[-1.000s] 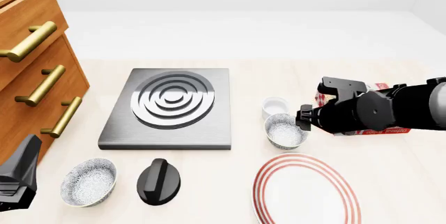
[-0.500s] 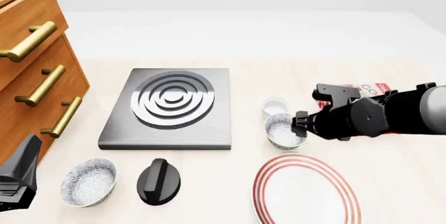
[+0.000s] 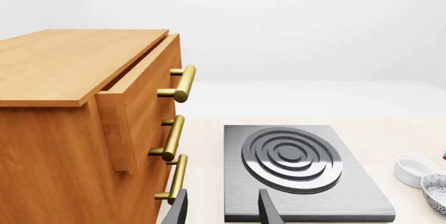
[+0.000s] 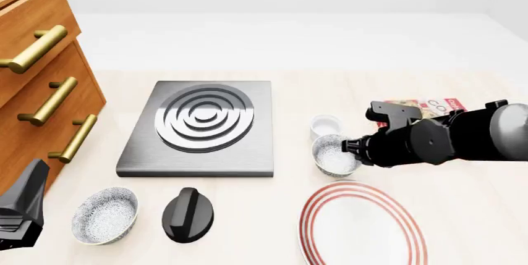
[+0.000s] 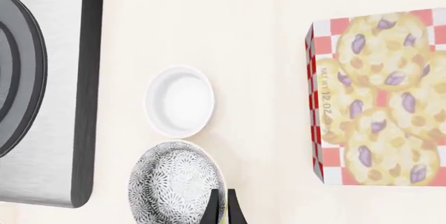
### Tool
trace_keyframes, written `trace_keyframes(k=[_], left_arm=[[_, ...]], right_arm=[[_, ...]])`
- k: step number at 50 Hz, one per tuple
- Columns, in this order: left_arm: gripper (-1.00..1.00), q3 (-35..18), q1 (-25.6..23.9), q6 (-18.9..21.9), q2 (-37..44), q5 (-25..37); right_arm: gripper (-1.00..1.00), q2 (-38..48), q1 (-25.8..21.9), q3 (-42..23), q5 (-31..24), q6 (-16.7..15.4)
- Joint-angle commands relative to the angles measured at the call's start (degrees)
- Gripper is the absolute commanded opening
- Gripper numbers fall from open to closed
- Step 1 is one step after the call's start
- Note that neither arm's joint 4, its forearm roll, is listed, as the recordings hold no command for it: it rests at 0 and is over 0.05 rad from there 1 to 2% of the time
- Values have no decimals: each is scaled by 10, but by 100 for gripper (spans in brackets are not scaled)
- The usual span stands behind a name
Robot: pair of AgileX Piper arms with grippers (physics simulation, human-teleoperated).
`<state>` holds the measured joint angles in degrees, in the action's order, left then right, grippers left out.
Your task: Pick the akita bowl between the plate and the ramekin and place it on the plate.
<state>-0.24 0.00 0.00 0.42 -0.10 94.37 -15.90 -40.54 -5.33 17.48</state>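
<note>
My right pincer (image 5: pixel 220 207) had its two fingers nearly together, straddling the right rim of the akita bowl (image 4: pixel 335 155), one finger inside and one outside. I judged it pinched on that wall, though whether it truly gripped I could not tell. The bowl sat on the counter (image 4: pixel 462 215) between the ramekin (image 4: pixel 326 126) just beyond it and the plate (image 4: pixel 360 225) nearer me, so a rim pinch seemed the practical hold (too wide to span). The front view hid the fingers behind the dark arm; only the right wrist view showed them at the rim, plus a cookie box (image 5: pixel 379 98) to the right. My left pincer (image 3: pixel 221 211) hung open and empty near the drawers (image 3: pixel 83 130), facing the hob (image 3: pixel 300 172).
</note>
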Motion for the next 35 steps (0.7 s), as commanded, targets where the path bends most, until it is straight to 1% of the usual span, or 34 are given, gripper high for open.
trace_keyframes(k=[1, 2, 9, 16, 18, 20, 24, 29, 34, 35], left_arm=[[100, 0, 0, 0, 0, 0], [100, 0, 0, 0, 0, 0], [100, 0, 0, 0, 0, 0], [100, 0, 0, 0, 0, 0], [100, 0, 0, 0, 0, 0], [100, 0, 0, 0, 0, 0], [100, 0, 0, 0, 0, 0], [100, 0, 0, 0, 0, 0], [100, 0, 0, 0, 0, 0], [100, 0, 0, 0, 0, 0]], right_arm=[[-100, 1, -2, 4, 1, 1], [-100, 3, -10, 2, 0, 9], [-100, -14, -9, 4, -8, 1], [-100, -34, -12, 1, -21, 2], [-100, -50, -9, 2, -28, -4], [-100, -58, -12, 1, -34, -2], [-100, -88, -6, 2, -47, -14], [-100, -103, -5, 0, -54, -19], [-100, -136, -1, -5, -67, -29], [-100, -142, -6, -8, -70, -25]])
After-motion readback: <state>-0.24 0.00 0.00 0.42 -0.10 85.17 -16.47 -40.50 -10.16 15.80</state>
